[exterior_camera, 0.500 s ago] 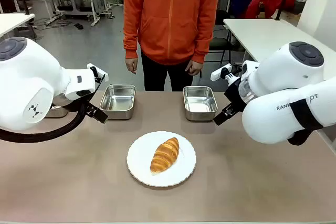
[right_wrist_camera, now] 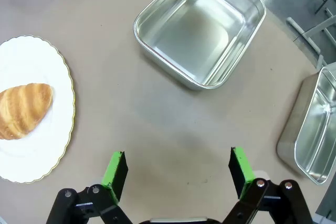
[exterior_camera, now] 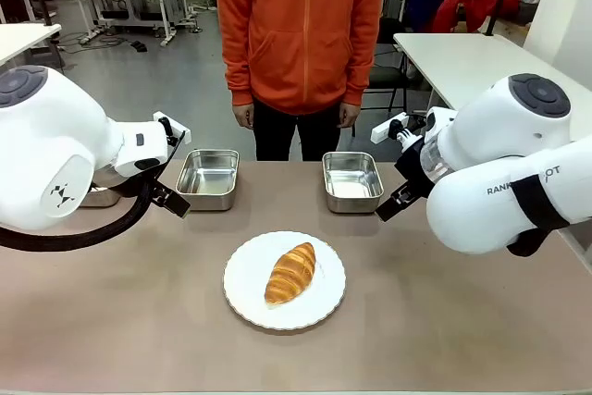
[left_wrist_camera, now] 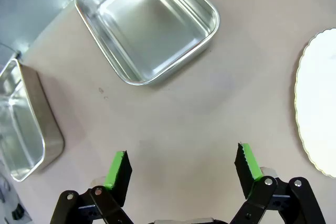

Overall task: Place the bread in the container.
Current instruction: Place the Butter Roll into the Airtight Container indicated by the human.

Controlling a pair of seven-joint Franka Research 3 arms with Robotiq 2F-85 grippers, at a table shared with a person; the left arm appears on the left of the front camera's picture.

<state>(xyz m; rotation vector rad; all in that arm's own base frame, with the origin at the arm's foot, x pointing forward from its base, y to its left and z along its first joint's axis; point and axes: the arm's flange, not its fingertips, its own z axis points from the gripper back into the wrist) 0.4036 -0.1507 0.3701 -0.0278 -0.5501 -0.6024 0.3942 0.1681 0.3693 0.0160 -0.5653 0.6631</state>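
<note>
Bread [exterior_camera: 291, 272] resting on the white plate [exterior_camera: 242, 286], centre of the surface [exterior_camera: 444, 312].
Both tools spread, holding nothing: left tool [left_wrist_camera: 181, 153] near a container [left_wrist_camera: 147, 27], right tool [right_wrist_camera: 177, 153] near a second container [right_wrist_camera: 202, 30].

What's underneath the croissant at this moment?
The croissant lies on the round white plate, which rests on the brown table. The patch of plate directly beneath the croissant is covered, so anything lying there cannot be seen.

Front camera looks across the table [exterior_camera: 120, 321]; wrist cameras look down close, sharing the plate [left_wrist_camera: 317, 103].
</note>
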